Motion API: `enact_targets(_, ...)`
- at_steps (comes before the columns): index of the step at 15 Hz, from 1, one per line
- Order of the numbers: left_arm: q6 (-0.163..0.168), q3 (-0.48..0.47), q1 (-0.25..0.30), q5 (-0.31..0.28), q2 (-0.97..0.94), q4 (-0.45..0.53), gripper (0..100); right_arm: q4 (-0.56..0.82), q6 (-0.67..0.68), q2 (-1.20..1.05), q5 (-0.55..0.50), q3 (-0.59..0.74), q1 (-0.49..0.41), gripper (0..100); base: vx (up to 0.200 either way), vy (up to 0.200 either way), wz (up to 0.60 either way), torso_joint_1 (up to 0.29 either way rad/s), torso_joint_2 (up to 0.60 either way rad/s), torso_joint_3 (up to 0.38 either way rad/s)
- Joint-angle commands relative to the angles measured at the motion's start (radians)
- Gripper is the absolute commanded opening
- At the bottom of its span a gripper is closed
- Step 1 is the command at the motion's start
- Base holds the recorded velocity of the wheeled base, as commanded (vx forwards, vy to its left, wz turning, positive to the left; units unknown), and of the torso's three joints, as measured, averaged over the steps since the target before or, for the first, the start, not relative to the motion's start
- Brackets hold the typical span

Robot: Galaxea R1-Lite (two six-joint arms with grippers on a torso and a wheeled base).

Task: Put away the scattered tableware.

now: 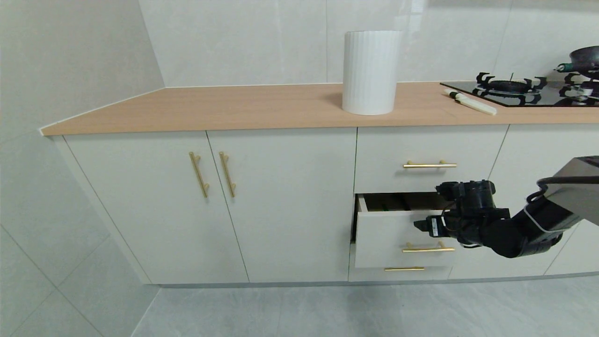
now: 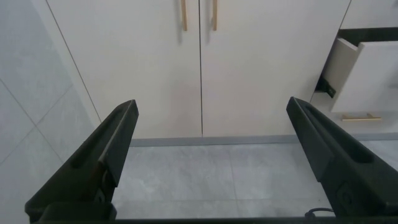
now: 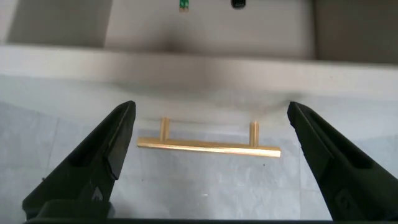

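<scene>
The white flat-fronted cabinet run (image 1: 281,206) is smooth and matte, and it carries a wood-grain countertop (image 1: 234,107) that angles off at its left end. Pale glossy tiles cover the wall (image 1: 243,42) behind it. A tall white canister (image 1: 370,72), cylindrical with fine vertical ribs, stands upright on the counter above the drawer stack. The middle drawer (image 1: 383,234) is pulled partly out, its inside dark. At the right end a black glass hob (image 1: 514,93) holds black pan supports, and a dark pan (image 1: 585,58) sits on the far burner.

The right gripper (image 3: 210,111) hangs just in front of the open drawer's face, its black wedge-shaped fingers spread wide and holding nothing. The drawer's slim brass bar handle (image 3: 208,147) lies between them, untouched. A small white label on that wrist is too small to read. The left gripper (image 2: 211,104) is well above the floor, facing the double doors – fingers likewise wide apart and empty.

The tableware – a long, slim white utensil (image 1: 470,102) with a dark band near one end – lies flat on the counter, just beside the hob's front left corner.
</scene>
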Motion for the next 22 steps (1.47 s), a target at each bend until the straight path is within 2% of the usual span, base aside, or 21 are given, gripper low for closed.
enact_targets(1, 0.000, 0.000, 0.000, 0.000, 0.000, 0.000, 100, 0.002, 0.002, 0.066, -0.001, -0.067, -0.009, 100, 0.000, 0.000, 0.00, 0.000, 0.00, 0.000)
enact_targets(9, 0.000, 0.000, 0.000, 0.000, 0.000, 0.000, 100, -0.009, 0.051, 0.140, -0.012, -0.205, -0.028, 100, 0.000, 0.000, 0.00, 0.000, 0.00, 0.000)
enact_targets(18, 0.000, 0.000, 0.000, 0.000, 0.000, 0.000, 100, -0.018, 0.108, 0.218, -0.170, -0.330, -0.021, 100, 0.000, 0.000, 0.00, 0.000, 0.00, 0.000)
enact_targets(22, 0.000, 0.000, 0.000, 0.000, 0.000, 0.000, 100, -0.114, 0.105, 0.282, -0.245, -0.370, -0.021, 100, 0.000, 0.000, 0.00, 0.000, 0.00, 0.000)
